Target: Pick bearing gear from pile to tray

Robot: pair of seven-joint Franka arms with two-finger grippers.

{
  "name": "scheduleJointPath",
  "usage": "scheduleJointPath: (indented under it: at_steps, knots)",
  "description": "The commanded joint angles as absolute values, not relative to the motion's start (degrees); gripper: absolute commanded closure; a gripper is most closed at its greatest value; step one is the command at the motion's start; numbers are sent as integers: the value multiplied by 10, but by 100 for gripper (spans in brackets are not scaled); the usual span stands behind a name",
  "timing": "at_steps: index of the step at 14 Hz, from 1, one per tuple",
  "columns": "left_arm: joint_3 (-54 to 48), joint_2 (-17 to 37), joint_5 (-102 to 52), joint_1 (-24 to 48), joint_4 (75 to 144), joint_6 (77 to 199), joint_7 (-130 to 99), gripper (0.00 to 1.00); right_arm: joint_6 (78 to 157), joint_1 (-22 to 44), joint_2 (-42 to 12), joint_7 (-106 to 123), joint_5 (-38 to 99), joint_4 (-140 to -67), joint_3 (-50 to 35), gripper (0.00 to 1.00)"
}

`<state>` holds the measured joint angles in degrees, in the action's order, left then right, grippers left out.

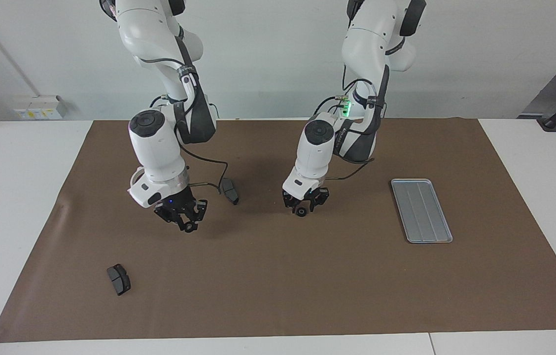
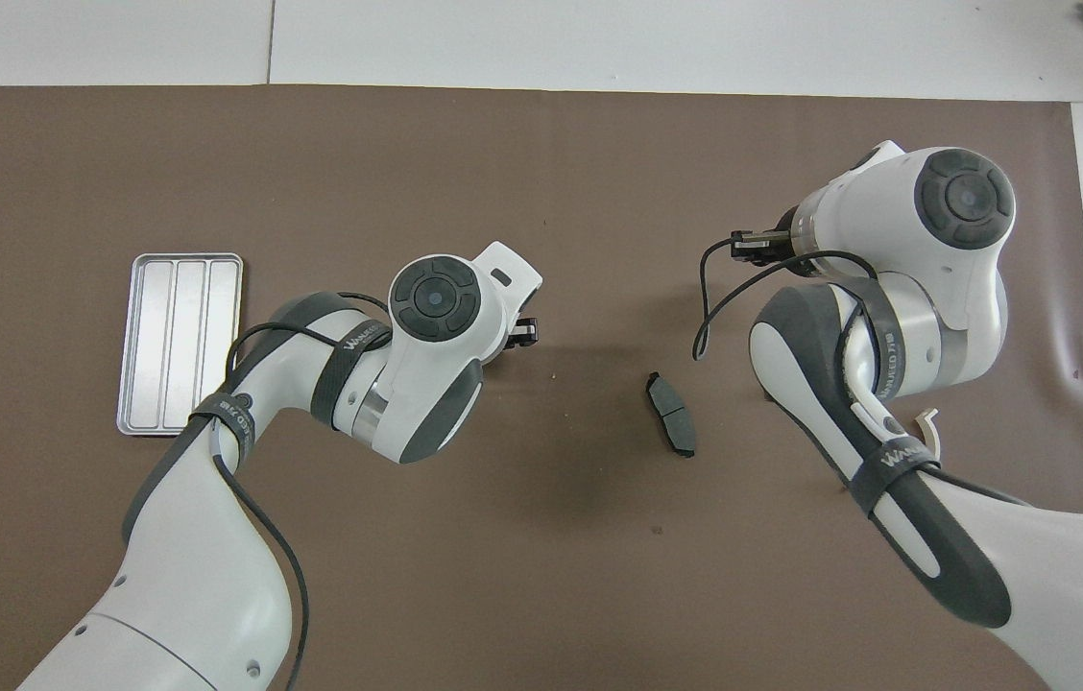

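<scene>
Facing view. Showed a white desk [image 1: 21, 172] under a brown mat [image 1: 278, 286], with both arms bent low over the mat's middle. Caught the right end effector [image 1: 183, 217] raised over open mat between two dark brake pads, one nearer the robots [image 1: 230, 191] and one farther out [image 1: 119, 279], closed on a small black gear [image 1: 188, 227] at its tips. Looked lifted that way to carry the part clear of the mat. Placed the left end effector [image 1: 306, 206] right down at the mat around a second gear [image 1: 301, 212]; could not tell whether closed on it or only set about it. Judged this a pick in hand. Set the tray [image 1: 421, 209] flat toward the left arm's end of the mat, with no part in it, well apart from both gears. Left bare mat between the second gear and the tray's raised rim, so a low straight carry seemed open, needing only a lift over that rim.

Overhead view. Hid both gears and the farther pad beneath the arms' wrists. Revealed a white half-ring bracket [image 2: 926, 427] peeping out beside the right arm, and wide free mat out to the farther edge.
</scene>
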<state>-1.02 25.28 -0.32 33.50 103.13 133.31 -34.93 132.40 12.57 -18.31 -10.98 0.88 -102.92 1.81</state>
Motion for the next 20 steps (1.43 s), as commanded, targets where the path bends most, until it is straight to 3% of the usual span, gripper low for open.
scheduleJointPath:
  at_steps: [1, 7, 9, 15, 20]
  knots:
    - [-6, 249, 11, 338, 1054, 1359, -363, 38, 1319, 123, -177, -116, 17, -1034, 16, 100]
    - [-6, 248, 11, 338, 1067, 1375, -364, 39, 1322, 123, -177, -116, 17, -1034, 16, 100]
    - [-5, 249, 11, 338, 1067, 1377, -364, 44, 1322, 123, -177, -116, 17, -1034, 16, 100]
    - [-6, 249, 11, 342, 1066, 1378, -364, 64, 1322, 123, -177, -116, 17, -1034, 16, 100]
    - [-5, 248, 11, 342, 1066, 1371, -364, 87, 1320, 123, -177, -117, 17, -1034, 16, 100]
